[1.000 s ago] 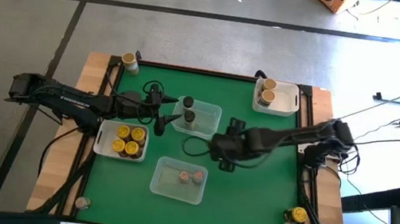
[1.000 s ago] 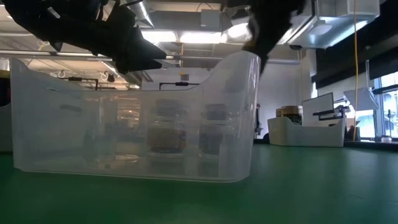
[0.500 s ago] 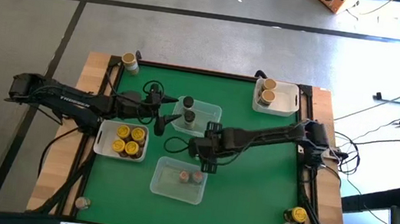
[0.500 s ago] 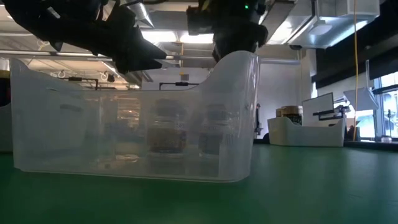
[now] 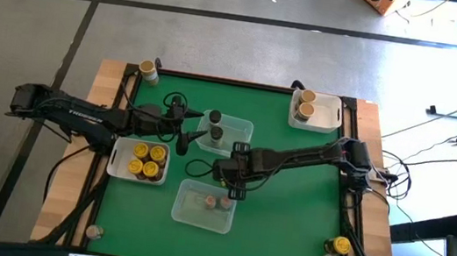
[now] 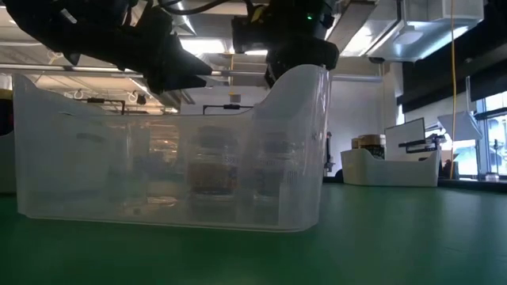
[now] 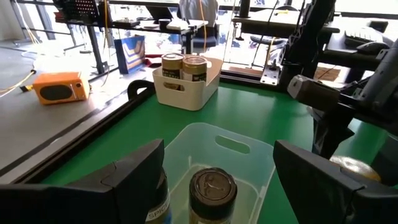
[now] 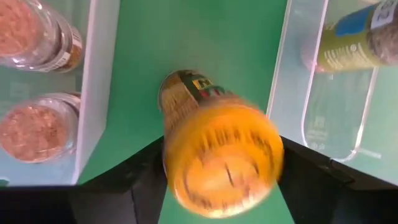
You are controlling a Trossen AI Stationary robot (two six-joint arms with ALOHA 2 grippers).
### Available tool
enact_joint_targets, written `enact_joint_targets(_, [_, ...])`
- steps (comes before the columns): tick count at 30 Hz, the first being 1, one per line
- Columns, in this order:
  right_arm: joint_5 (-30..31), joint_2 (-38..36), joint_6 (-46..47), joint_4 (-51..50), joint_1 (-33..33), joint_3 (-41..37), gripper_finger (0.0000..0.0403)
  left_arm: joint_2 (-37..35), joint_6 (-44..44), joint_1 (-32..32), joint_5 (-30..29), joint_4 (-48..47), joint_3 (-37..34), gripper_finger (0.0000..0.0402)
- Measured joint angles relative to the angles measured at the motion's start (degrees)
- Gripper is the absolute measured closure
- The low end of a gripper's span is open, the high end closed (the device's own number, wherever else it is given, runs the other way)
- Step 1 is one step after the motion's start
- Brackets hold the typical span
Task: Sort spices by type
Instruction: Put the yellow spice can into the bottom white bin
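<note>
From above, the right gripper (image 5: 224,173) hangs over the green table (image 5: 292,181) between two clear tubs (image 5: 204,206), while the left gripper (image 5: 189,136) waits, fingers apart, beside the tub holding black-lidded jars (image 5: 214,131). In the right wrist view, a yellow-lidded spice jar (image 8: 219,149) sits between the right gripper's fingers; whether they clamp it I cannot tell.

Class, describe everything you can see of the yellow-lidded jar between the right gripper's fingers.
The yellow-lidded jar is a small clear cylinder with a round yellow lid and a dark printed label. It looks blurred and sits between the right gripper fingers, lid toward the wrist camera, above bare green mat between two clear tubs. Whether it is gripped or already released is unclear.
</note>
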Motion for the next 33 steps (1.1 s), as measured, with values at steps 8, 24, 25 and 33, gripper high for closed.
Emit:
enact_joint_targets(8, [-0.02,-0.03,-1.70,1.07,0.15,0.00,0.0092,0.00,0.57,0.00,-0.01,0.13,0.00,0.0100])
enact_joint_targets(24, [7.52,-28.08,-2.26,5.27,5.39,-24.11,0.0086,0.62,-0.95,-2.45,2.05,6.26,0.00,0.0100])
enact_joint_targets(25, [7.73,-30.85,-2.55,8.50,5.27,-27.79,0.0086,1.12,-1.18,-2.97,2.30,6.85,0.02,0.0100])
enact_joint_targets(33, [10.03,-50.24,-15.98,41.47,4.09,-53.80,0.0086,10.36,-3.54,-8.44,2.60,4.94,7.01,0.0100])
